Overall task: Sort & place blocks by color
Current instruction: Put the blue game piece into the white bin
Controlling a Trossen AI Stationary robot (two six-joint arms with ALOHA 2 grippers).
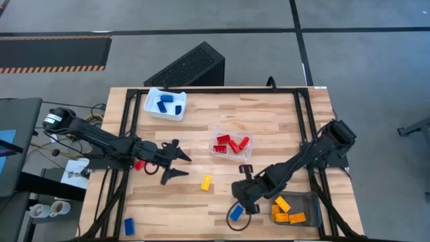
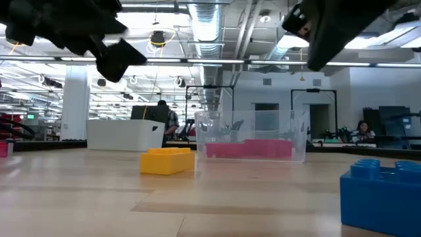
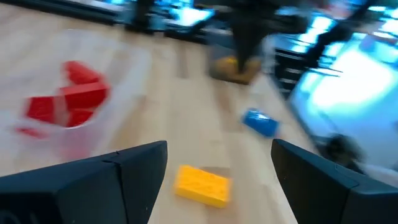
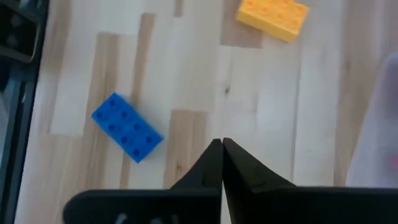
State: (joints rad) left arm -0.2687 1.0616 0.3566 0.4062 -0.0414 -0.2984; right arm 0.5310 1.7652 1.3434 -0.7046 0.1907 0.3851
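I see bare wood around the yellow block (image 1: 206, 182) at mid-table; the clear tray (image 1: 230, 145) stands behind it, my left gripper (image 1: 176, 163) to one side, my right gripper (image 1: 243, 190) opposite.

1 block (image 1: 206, 182) between both arms, 3 trays (image 1: 230, 144) around it.

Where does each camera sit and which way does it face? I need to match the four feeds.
High: overhead, facing down on the table and both arms.
Low: at tabletop height, facing across to the clear tray; arms overhead.
Left wrist: past the open left gripper toward the yellow block.
Right wrist: past the shut, empty right gripper, down at the blue block.
Shared: all show that yellow block.
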